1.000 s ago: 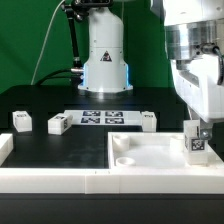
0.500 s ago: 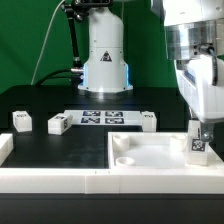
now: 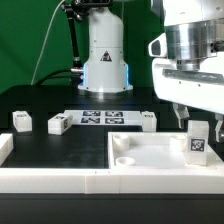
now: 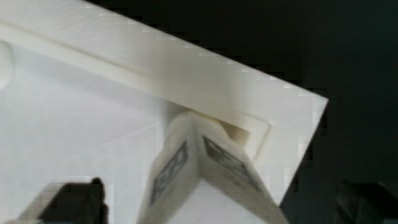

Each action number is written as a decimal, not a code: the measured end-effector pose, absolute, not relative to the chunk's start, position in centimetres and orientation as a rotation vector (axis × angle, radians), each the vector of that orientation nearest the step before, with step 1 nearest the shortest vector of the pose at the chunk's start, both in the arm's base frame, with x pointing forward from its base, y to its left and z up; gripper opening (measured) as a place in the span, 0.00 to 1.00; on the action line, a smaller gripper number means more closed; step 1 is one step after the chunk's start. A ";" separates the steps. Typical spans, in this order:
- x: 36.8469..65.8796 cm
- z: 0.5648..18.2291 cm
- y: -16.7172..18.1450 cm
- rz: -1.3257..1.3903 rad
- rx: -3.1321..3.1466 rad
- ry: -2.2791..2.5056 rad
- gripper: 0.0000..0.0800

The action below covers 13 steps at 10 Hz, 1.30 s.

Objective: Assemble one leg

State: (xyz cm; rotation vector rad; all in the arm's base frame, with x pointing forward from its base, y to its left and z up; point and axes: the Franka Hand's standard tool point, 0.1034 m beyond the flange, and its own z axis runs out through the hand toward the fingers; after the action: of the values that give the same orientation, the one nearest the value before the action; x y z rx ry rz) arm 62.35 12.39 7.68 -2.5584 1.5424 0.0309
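Hand (image 3: 198,116) open above leg (image 3: 198,143), upright in square piece's (image 3: 150,152) corner, the exterior view's right. Risk: loosely seated, tips if brushed.

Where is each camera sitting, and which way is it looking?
Exterior view: sits low in front of the table, facing across the white square piece toward the arm's base; the gripper shows at the exterior view's right.
Wrist view: rides on the wrist, looking down at the leg standing at the piece's corner; only two dark fingertips show.
Shared: the leg and that corner of the piece.
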 end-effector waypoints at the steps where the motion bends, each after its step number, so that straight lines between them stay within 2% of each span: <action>1: 62.3 7.7 12.5 0.023 -2.606 1.461 0.81; 8: 62.3 7.6 12.0 -0.076 -3.040 0.378 0.81; 10: 62.3 7.6 11.9 -0.083 -3.045 0.336 0.81; 11: 62.3 7.6 11.9 -0.083 -3.045 0.339 0.65; 12: 62.3 7.6 11.9 -0.083 -3.045 0.339 0.65; 13: 62.3 7.6 11.9 -0.083 -3.045 0.339 0.48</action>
State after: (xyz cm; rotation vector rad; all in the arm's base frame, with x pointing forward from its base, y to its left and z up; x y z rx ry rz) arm 62.34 11.86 7.58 -3.0446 0.3387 -0.0829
